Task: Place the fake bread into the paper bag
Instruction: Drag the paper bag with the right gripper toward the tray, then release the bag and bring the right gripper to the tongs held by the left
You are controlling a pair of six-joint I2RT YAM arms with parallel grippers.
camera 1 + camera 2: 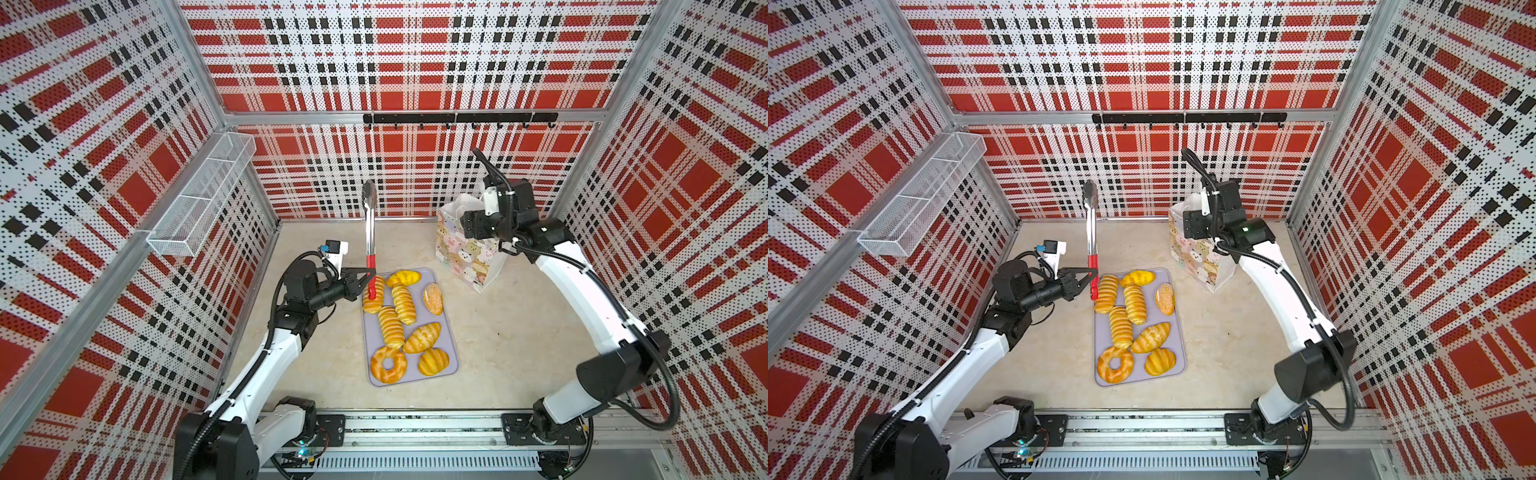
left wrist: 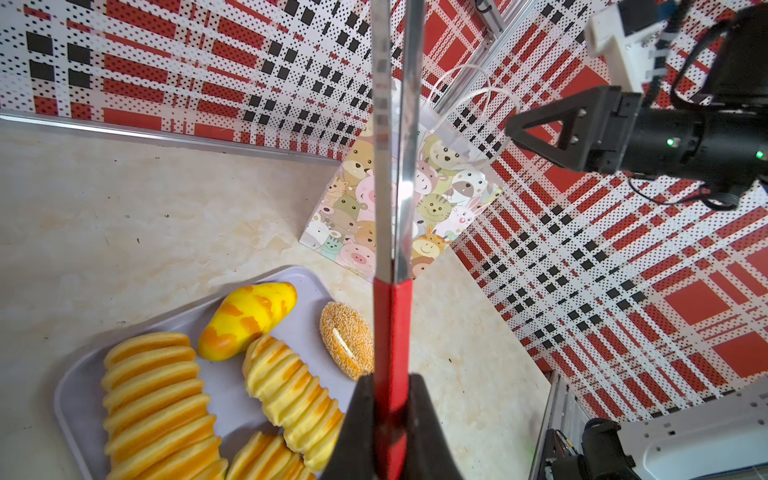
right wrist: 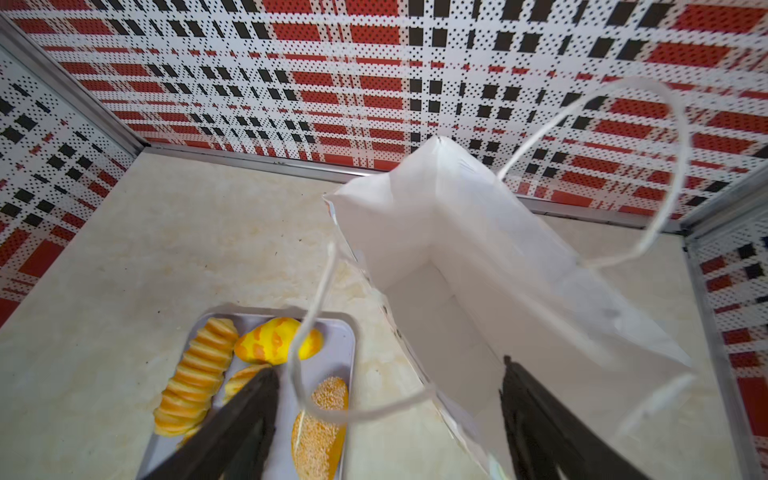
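Beige marble table (image 1: 519, 332) fills the centre of both top views.

paper bag (image 1: 461, 253) (image 1: 1196, 259): stands upright on the table, right of centre and up from the tray's upper-right corner, clear of the tray. Mouth open, and the right wrist view (image 3: 478, 257) looks into a white interior. One cord handle (image 3: 316, 316) hangs loose over the rim.

Lavender-grey tray (image 1: 371, 332) (image 1: 1102, 332): flat at frame centre, long side running up-down.

tongs (image 1: 369, 232) (image 1: 1091, 232): held near vertical above the tray's upper-left corner, heads toward the top of frame. The metal arms are squeezed close together in the left wrist view (image 2: 392, 166).

right gripper (image 3: 388, 370) (image 1: 467, 226): above the bag's top, released, fingers spread wide. One finger is over the bag mouth and the other on the tray side, and nothing is pinched.

left gripper (image 1: 370, 278) (image 2: 392, 415): left of the tray's top edge, clenched on the tongs' red handle.

fake bread (image 1: 390, 326): all eight pieces lie on the tray.
- Three ridged rolls (image 1: 404, 303) in the upper and middle part.
- Mottled yellow loaf (image 1: 403, 277) at the top.
- speckled oval (image 1: 433, 298) at upper right.
- Striped loaf (image 1: 422, 337) mid-right.
- ring doughnut (image 1: 388, 364) at lower left.
- round scored bun (image 1: 433, 361) at lower right.

The handle end overlaps the leftmost roll; can't tell if they touch.
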